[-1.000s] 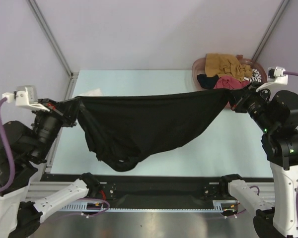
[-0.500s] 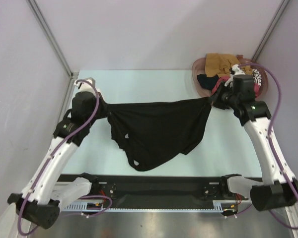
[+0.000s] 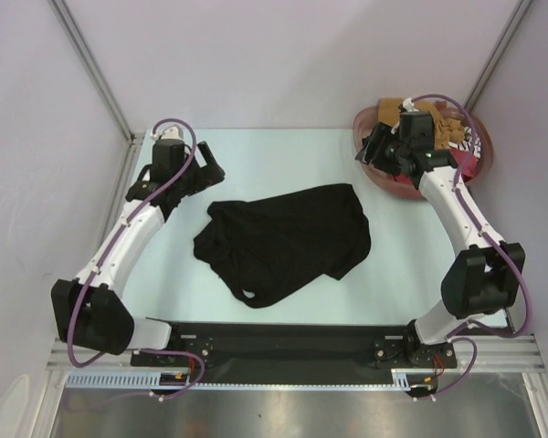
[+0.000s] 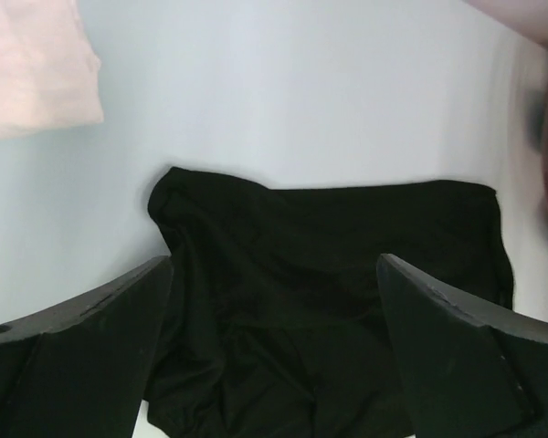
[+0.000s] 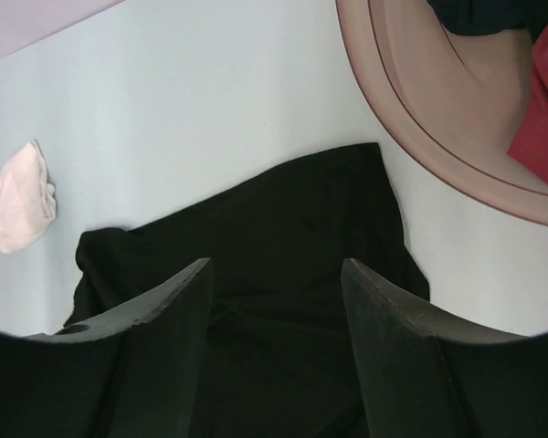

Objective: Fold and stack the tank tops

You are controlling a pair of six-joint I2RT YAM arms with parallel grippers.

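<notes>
Nothing is held right now.
The left gripper point(image 4: 274, 263) and the right gripper point(image 5: 276, 265) both stand open and empty. The big floppy black cloth tank top point(image 3: 288, 237) lies rumpled on the pale blue table point(image 3: 256, 151) between them, near the round reddish-brown plastic basket point(image 5: 411, 100).

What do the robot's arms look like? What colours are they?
The left arm and right arm have white shells with black joints. A purple cable loops along each one. The fingers are black, broad and wedge-shaped.
</notes>
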